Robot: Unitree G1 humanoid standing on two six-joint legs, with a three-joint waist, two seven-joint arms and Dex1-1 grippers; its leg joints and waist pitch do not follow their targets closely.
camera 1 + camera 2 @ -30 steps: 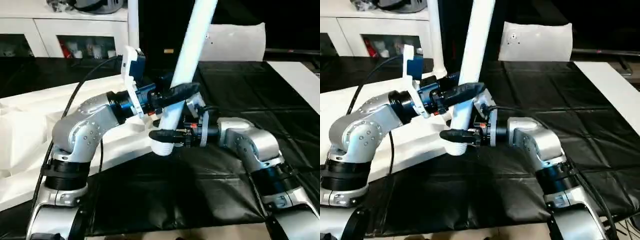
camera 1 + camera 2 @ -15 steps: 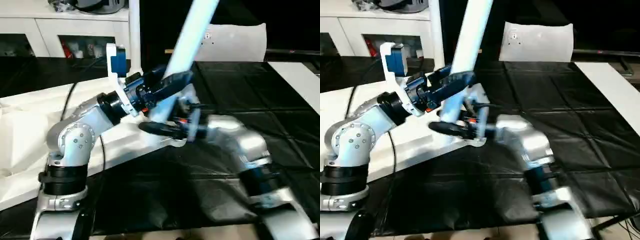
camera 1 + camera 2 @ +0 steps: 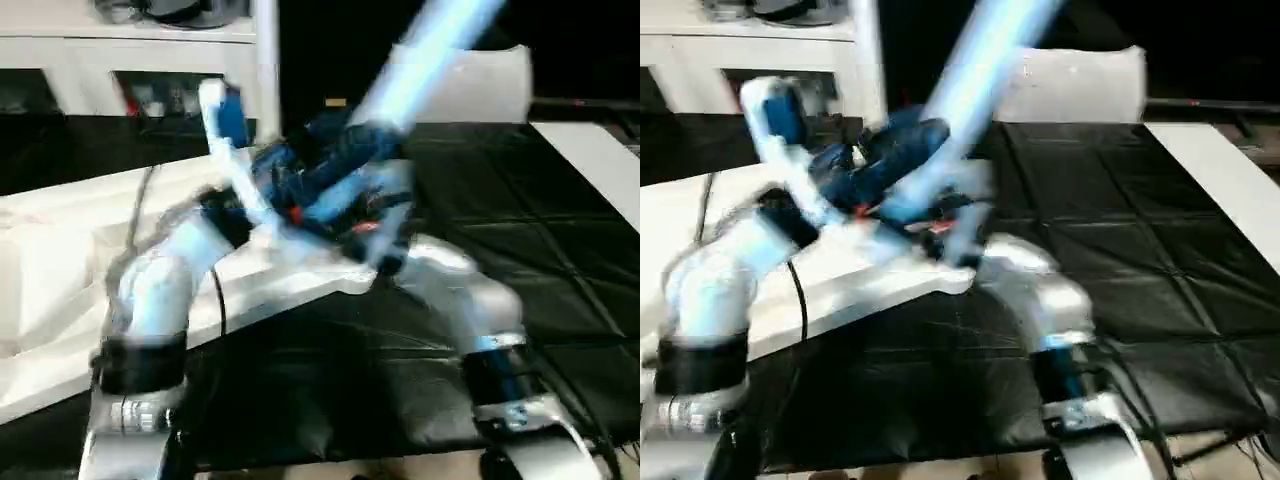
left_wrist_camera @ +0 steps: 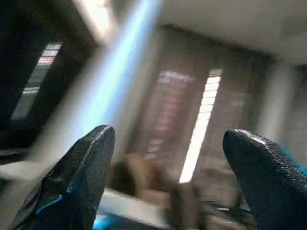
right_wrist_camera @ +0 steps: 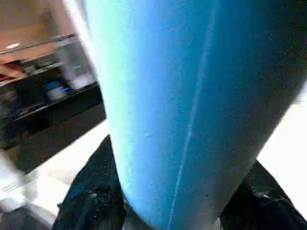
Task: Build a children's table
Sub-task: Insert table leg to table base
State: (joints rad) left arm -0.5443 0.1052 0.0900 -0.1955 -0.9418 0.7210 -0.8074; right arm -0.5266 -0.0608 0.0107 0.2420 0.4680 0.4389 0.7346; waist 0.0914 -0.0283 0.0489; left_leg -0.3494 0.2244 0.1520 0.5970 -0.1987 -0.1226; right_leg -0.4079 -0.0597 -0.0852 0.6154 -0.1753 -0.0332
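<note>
From the head camera you see both arms meeting over the near edge of the white table top [image 3: 60, 260], which lies flat on the black work surface [image 3: 520, 230]. A long white leg [image 3: 420, 50] slants up and toward your right from where the grippers meet, its lower end left of the table top's near right corner, though the blur hides whether it touches. The left gripper [image 3: 340, 160] sits beside the leg; the right gripper [image 3: 375, 215] is lower on it. In the left wrist view your two black fingers [image 4: 81, 172] stand spread wide with nothing between them, the leg [image 4: 110, 72] off to one side. In the right wrist view the leg [image 5: 192, 96] is clamped between the dark fingers [image 5: 91, 191].
</note>
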